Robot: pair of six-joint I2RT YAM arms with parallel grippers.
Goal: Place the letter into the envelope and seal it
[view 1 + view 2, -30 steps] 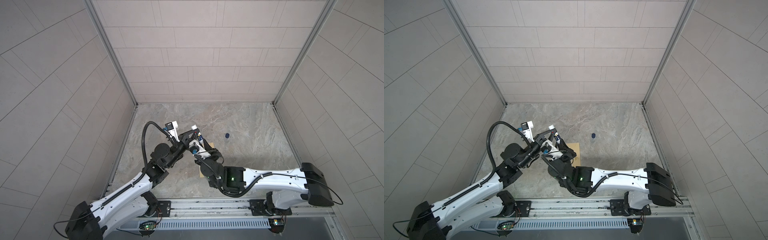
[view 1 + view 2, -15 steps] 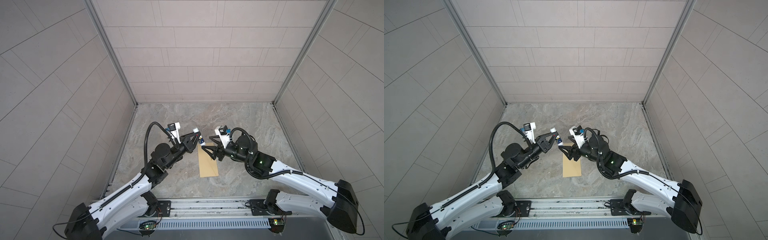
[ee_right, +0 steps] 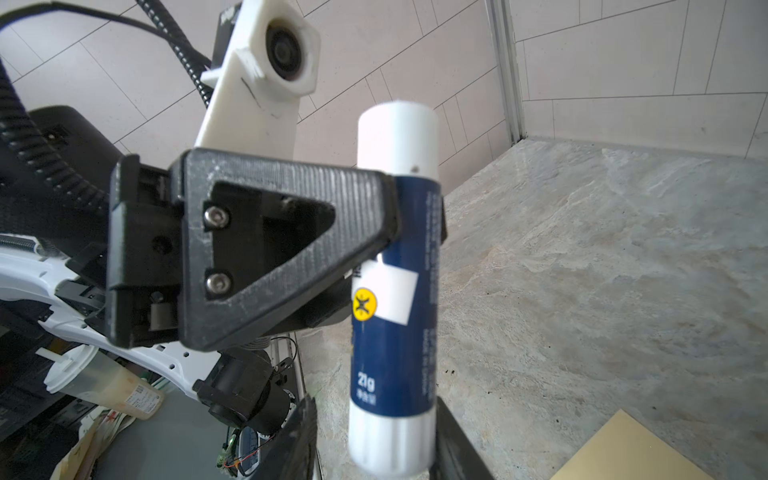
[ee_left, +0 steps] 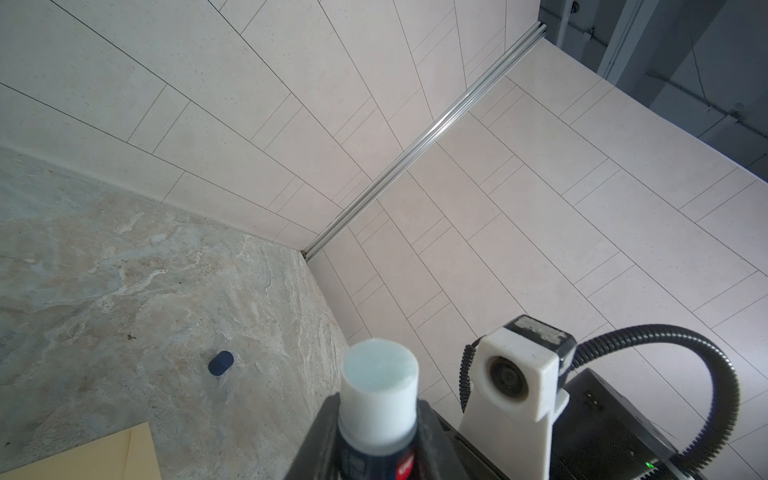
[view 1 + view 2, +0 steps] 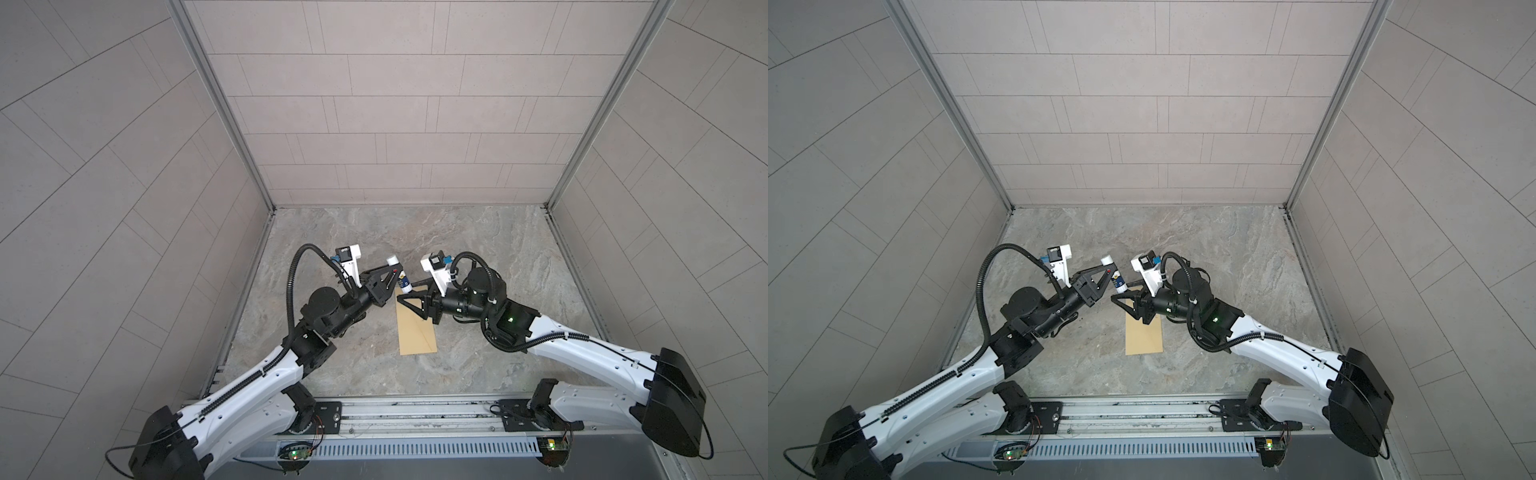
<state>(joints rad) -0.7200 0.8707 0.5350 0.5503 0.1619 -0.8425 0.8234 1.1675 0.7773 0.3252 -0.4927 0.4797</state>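
Two arms meet nose to nose over the middle, and the left gripper (image 5: 395,277) is clenched on a glue stick (image 3: 392,353), pinching it across the upper part of its blue body. Reading the label: "21g" in white on dark blue. Above that sits a yellow disc with a black cross, on a white patch. The fine print running up the side is too small to read. The stick is white at the top end, with a white ribbed knob at the bottom.

The right gripper (image 5: 405,292) comes in from the opposite side, jaws parted, one finger on each side of that bottom knob, with a sliver of daylight on one side. Directly beneath the right gripper lies the envelope (image 5: 417,332), mustard-tan, flat on the table (image 5: 478,249). Whether the letter sits inside it, I cannot tell.

Beyond the left gripper's tip, well apart, a small dark blue cap (image 4: 220,363) stands upright. The surface is grey-beige marbled stone. Pale tiled walls (image 5: 395,124) close it in on three sides, joined by aluminium corner strips (image 5: 224,116).
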